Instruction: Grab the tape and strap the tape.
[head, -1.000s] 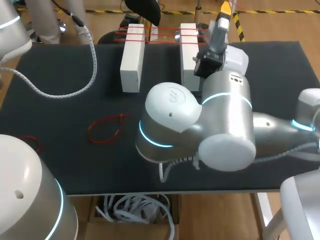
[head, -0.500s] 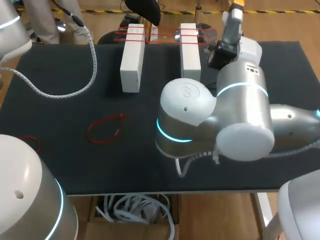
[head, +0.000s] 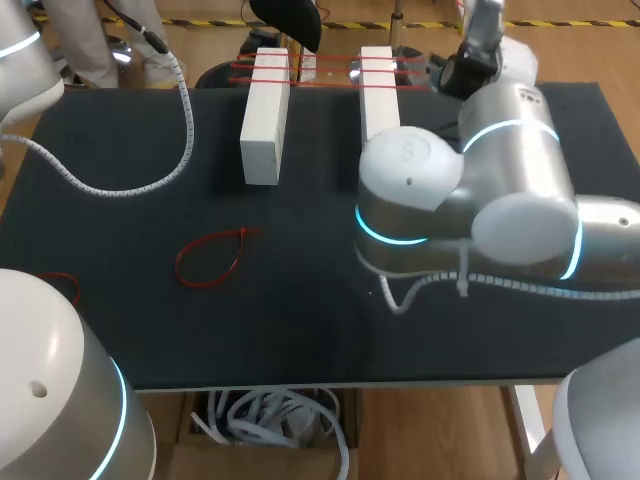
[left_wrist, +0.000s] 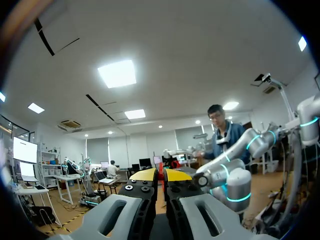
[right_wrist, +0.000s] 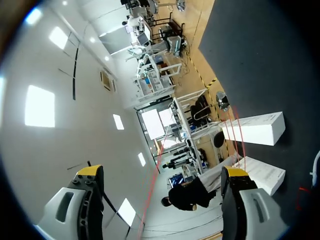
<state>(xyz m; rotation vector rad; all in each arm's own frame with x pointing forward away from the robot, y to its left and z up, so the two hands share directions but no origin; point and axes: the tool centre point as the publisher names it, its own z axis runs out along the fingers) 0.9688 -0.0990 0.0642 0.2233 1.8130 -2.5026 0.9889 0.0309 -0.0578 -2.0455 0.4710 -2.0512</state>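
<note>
On worktop, left of centre: loose tape loop (head: 210, 258)

The red loop is laid flat on the worktop (head: 120, 230), long axis running crosswise, on the near side of the white blocks (head: 263, 115). Right hand (right_wrist: 162, 172) is held wide, raised beyond the blocks, well apart. Left hand (left_wrist: 160, 175) is pinched narrow, aimed off-table; it is judged the nearer.

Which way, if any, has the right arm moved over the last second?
Yes. The right arm has swung rightward and toward the far edge, covering the near end of the right white block.

Red tape loop (head: 210, 258) on black table (head: 100, 330); white blocks (head: 264, 115) with red strands (head: 325, 66).
</note>
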